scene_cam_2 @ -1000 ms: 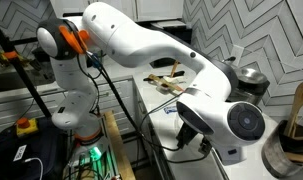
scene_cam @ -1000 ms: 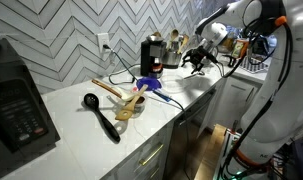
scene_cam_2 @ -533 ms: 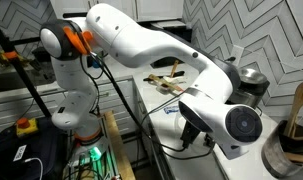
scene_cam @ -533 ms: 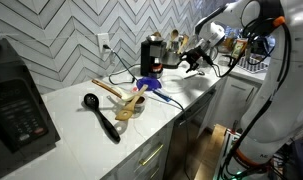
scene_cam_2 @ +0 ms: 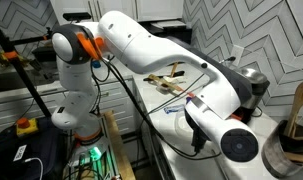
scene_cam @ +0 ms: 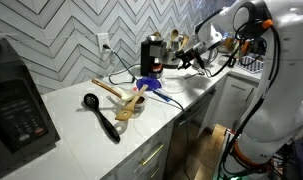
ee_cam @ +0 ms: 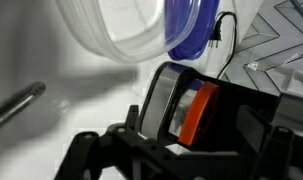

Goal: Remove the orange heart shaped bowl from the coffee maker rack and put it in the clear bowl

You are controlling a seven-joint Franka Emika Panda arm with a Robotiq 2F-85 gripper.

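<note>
In the wrist view the orange heart shaped bowl (ee_cam: 198, 110) stands on edge on the coffee maker rack (ee_cam: 161, 140), inside the black coffee machine (ee_cam: 241, 115). My gripper (ee_cam: 181, 150) is open and empty, a dark finger on each side of the frame, just in front of the rack. The clear bowl (ee_cam: 111, 35) lies beyond, next to a blue utensil (ee_cam: 191, 25). In an exterior view my gripper (scene_cam: 188, 59) hovers beside the coffee machine (scene_cam: 151, 52); the orange bowl is hidden there.
A large black microwave (scene_cam: 16, 100) stands at one end of the white counter (scene_cam: 76, 130). A black ladle (scene_cam: 101, 115), a wooden spoon (scene_cam: 116, 92) and the blue utensil (scene_cam: 149, 86) lie mid-counter. A cable runs from the wall socket (scene_cam: 104, 44). Jars stand behind the coffee machine.
My gripper has moved closer to the coffee machine and slightly higher, towards its rack. Nothing on the counter has moved.
</note>
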